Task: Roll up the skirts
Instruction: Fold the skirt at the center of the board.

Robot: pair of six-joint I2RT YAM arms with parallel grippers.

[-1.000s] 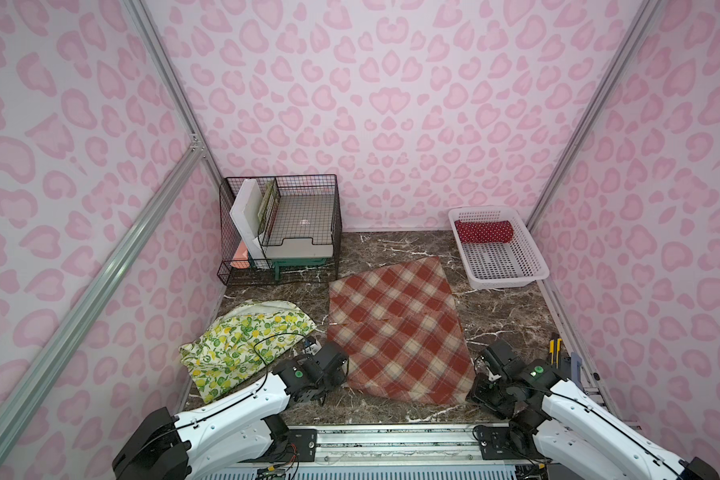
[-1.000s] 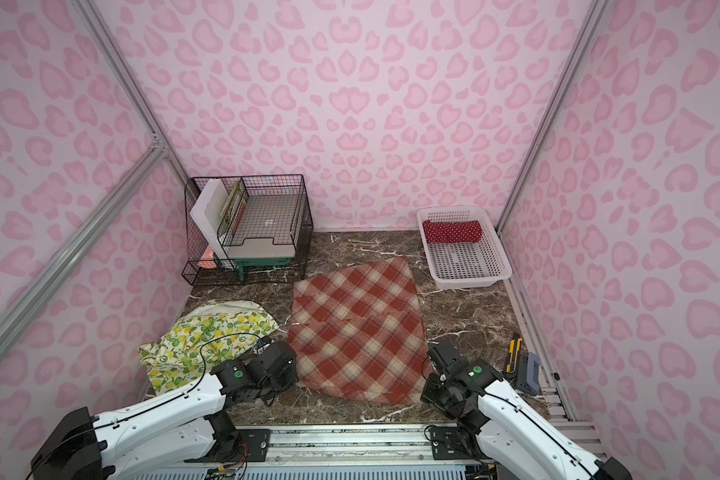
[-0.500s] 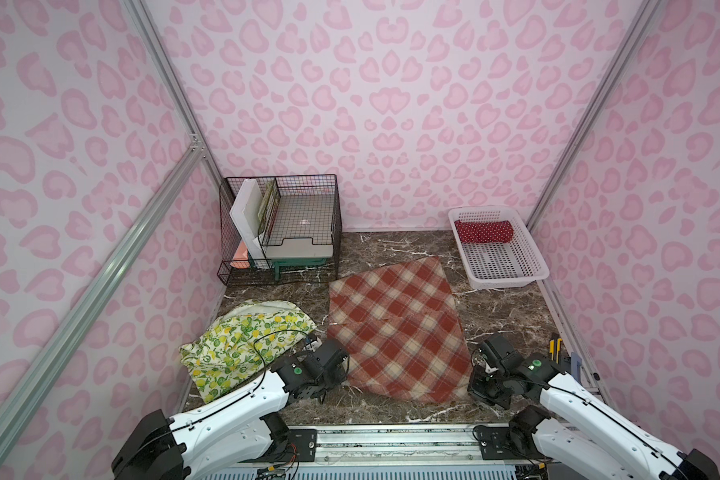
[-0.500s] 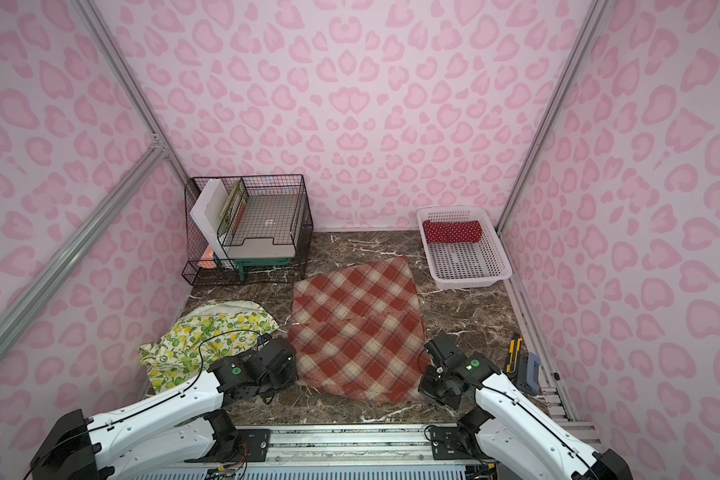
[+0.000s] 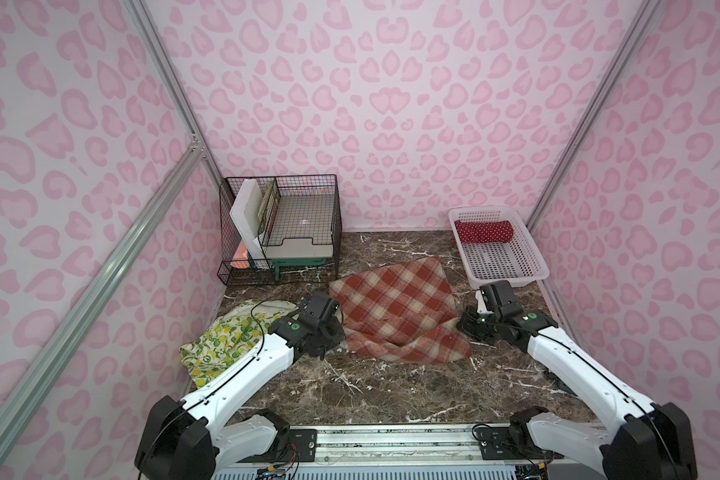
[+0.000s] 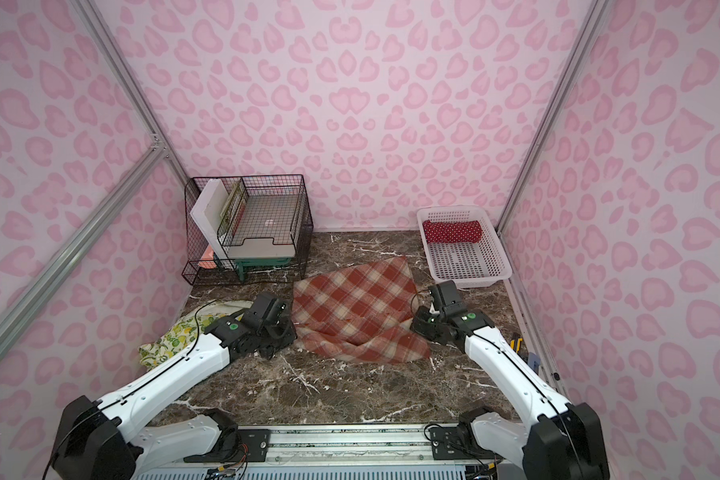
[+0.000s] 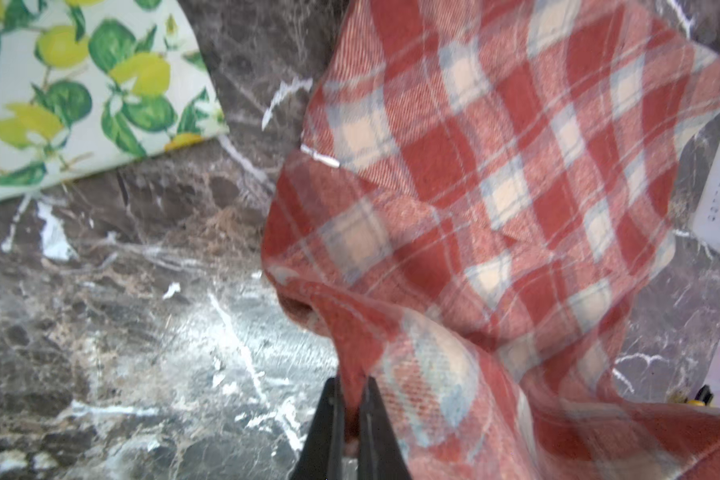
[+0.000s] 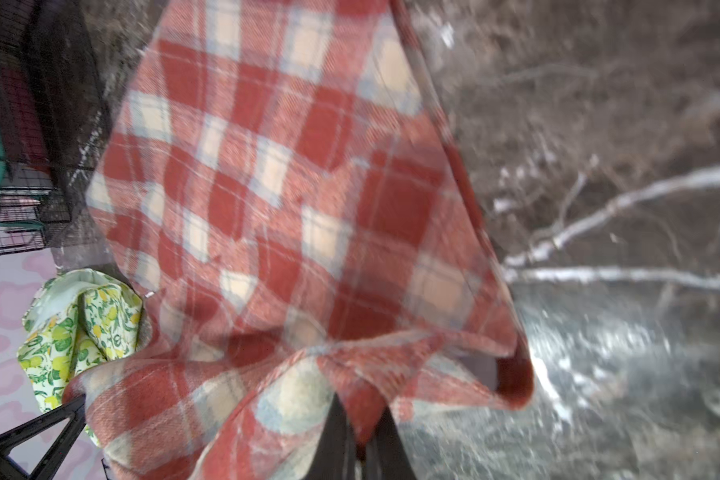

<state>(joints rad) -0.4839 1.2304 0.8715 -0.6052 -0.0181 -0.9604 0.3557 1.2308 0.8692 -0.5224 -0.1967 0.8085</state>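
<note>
Claws (image 7: 351, 384) (image 8: 360, 409) pinch plaid (image 5: 395, 307); basket (image 5: 495, 259) holds dotted skirt (image 5: 483, 231).

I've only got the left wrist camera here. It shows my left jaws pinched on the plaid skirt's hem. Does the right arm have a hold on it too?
Observer: Yes. The right gripper is shut on the near edge of the plaid skirt, at the corner on its own side.
Operator: Good. Is anything in the basket yet? I only see a sliver of it.
Observer: The red polka-dot skirt lies rolled up at the far end of the white basket.
</note>
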